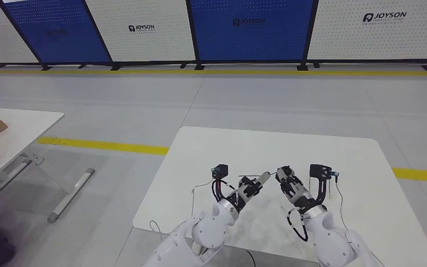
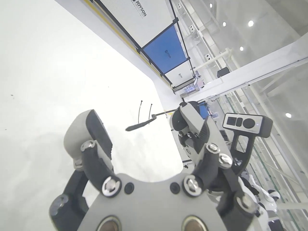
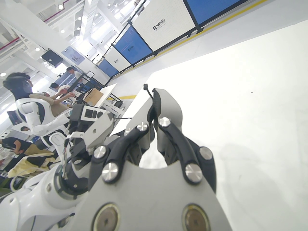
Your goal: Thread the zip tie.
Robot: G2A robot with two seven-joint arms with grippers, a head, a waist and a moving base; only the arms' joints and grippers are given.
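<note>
We see the right hand [image 3: 154,94] pressed together on a thin black plastic zip tie [image 3: 145,87]. Its small square head pokes out past the fingertips, and the tie is held in the air above the white rectangular desk [image 3: 240,92]. The left hand [image 2: 137,110] hangs just beside it, fingers spread wide. The two hands face each other tip to tip over the desk's near half.

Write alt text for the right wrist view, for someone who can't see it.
The right gripper is shut on a thin black zip tie, one end of which pokes out beyond the gripper. Past it lies a white table, with blue and white partition panels standing behind.
</note>
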